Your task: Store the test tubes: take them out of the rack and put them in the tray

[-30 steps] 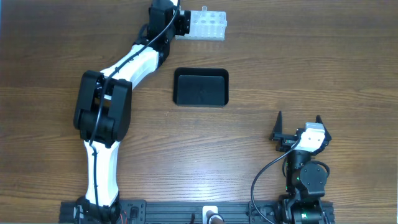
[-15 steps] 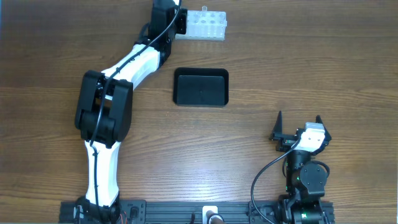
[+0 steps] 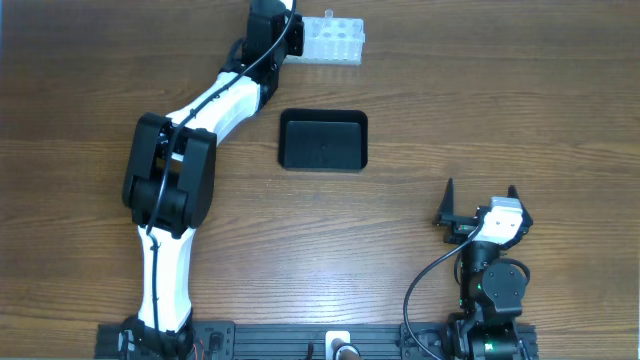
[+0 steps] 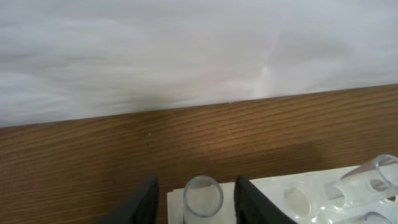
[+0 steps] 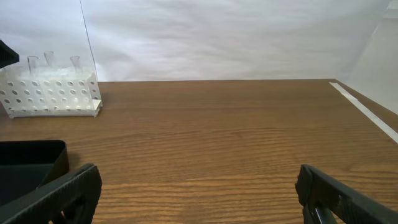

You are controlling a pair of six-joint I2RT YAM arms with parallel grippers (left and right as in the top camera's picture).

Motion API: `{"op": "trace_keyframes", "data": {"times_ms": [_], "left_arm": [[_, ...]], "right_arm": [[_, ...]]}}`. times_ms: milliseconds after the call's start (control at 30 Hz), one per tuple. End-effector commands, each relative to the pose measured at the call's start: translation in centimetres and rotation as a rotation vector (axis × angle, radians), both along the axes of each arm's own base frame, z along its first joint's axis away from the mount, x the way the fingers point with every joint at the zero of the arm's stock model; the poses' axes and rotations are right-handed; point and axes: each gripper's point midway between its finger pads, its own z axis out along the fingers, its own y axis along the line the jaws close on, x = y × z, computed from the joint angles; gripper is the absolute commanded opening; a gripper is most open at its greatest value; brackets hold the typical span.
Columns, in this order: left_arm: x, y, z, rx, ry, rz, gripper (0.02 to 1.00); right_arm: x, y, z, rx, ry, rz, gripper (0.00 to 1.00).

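Observation:
A white test tube rack (image 3: 335, 41) stands at the table's far edge, with three clear tubes upright in it (image 5: 50, 59). My left gripper (image 3: 292, 34) is at the rack's left end. In its wrist view the gripper (image 4: 196, 184) is open, its fingers on either side of one tube's rim (image 4: 203, 196) with small gaps. A second tube (image 4: 379, 173) leans farther along the rack (image 4: 298, 200). The black tray (image 3: 323, 140) lies in front of the rack, nothing in it. My right gripper (image 3: 480, 207) rests open near its base, far from both.
Bare wooden table lies all around the tray and rack. A white wall or sheet rises just behind the rack (image 5: 50, 93). The tray's corner (image 5: 31, 163) sits well to the left of my right gripper (image 5: 199, 208). A pale tape strip (image 5: 367, 115) marks the table's right side.
My left arm has crept slightly right, toward the rack's end. The right arm, tray and rack have not moved.

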Motion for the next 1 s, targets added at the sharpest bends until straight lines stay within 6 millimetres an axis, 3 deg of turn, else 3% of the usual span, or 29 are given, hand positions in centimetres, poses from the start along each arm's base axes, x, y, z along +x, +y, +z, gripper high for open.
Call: {"op": "trace_keyframes", "data": {"times_ms": [33, 333, 867, 1000], "left_arm": [[0.6, -0.2, -0.3, -0.004, -0.011, 0.007, 0.351], [0.6, -0.4, -0.3, -0.004, -0.011, 0.003, 0.194], [0.5, -0.6, -0.3, -0.003, -0.011, 0.001, 0.075], [0.4, -0.5, 1.8, -0.010, -0.040, -0.001, 0.060]], "right_arm": [[0.0, 0.3, -0.2, 0.003, 0.000, 0.012, 0.991], [0.0, 0.3, -0.2, 0.003, 0.000, 0.012, 0.993], [0.0, 0.3, -0.2, 0.003, 0.000, 0.012, 0.993], [0.0, 0.3, -0.2, 0.003, 0.000, 0.012, 0.991]]}}
